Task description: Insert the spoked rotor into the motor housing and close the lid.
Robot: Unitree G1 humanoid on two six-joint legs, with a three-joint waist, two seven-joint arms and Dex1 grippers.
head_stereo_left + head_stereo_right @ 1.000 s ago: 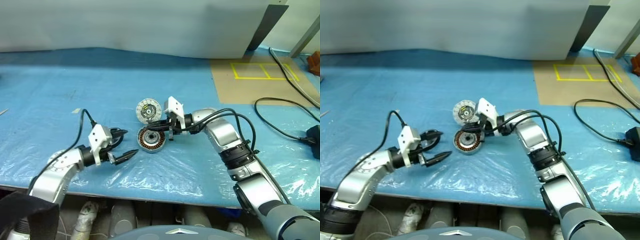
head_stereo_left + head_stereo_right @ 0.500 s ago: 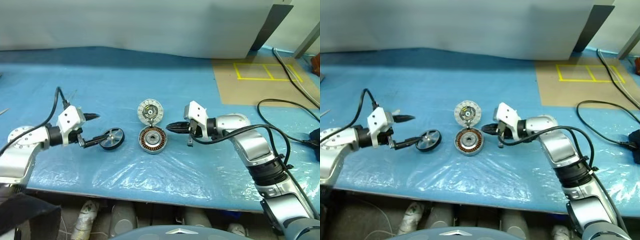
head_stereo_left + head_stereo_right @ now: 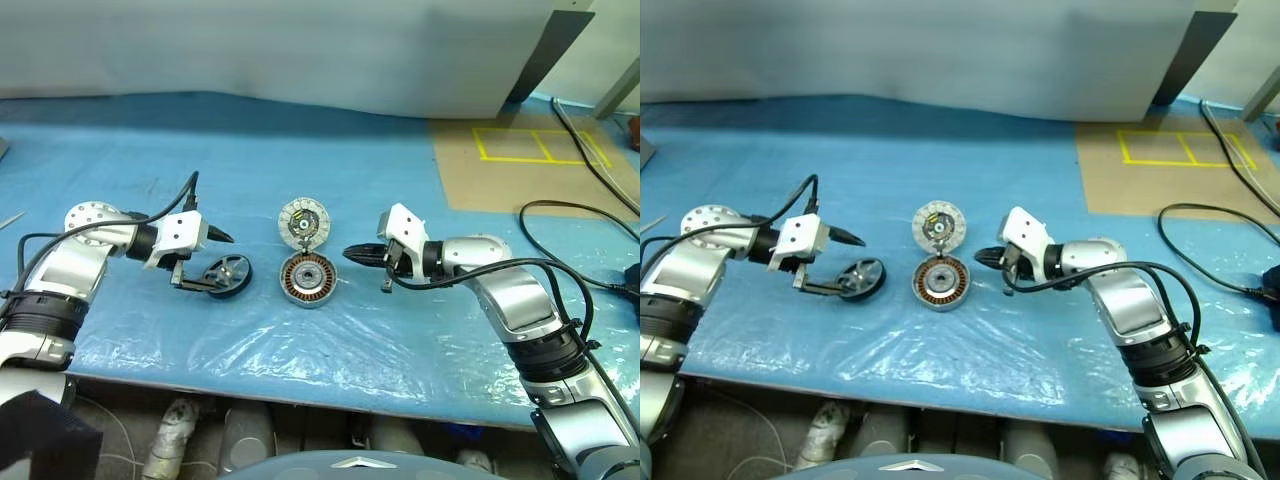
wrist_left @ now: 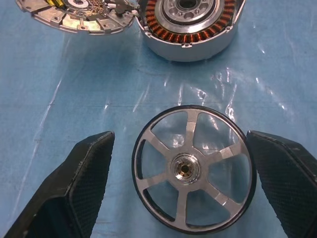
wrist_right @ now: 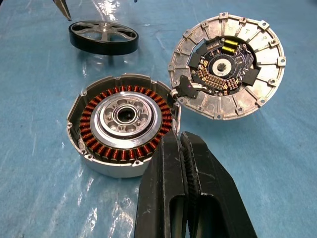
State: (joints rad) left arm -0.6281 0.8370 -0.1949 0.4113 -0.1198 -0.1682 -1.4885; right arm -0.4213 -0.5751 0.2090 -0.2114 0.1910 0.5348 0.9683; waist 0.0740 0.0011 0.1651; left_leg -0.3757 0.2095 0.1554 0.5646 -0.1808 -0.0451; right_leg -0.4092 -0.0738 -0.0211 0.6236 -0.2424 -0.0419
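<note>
Left eye view: both pincers flank the parts on the blue counter (image 3: 420, 330).
Left wrist view: left pincer (image 4: 184, 186) gapes wide around the black-rimmed spoked rotor (image 4: 193, 168), untouched. Right wrist view: right pincer (image 5: 181, 144) clamped empty beside the copper-wound silver motor housing (image 5: 121, 121); whitish segmented lid (image 5: 228, 72) leans alongside.

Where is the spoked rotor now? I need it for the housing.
The spoked rotor lies flat on the blue sheet, left of the motor housing, between the open left end effector's fingers.
</note>
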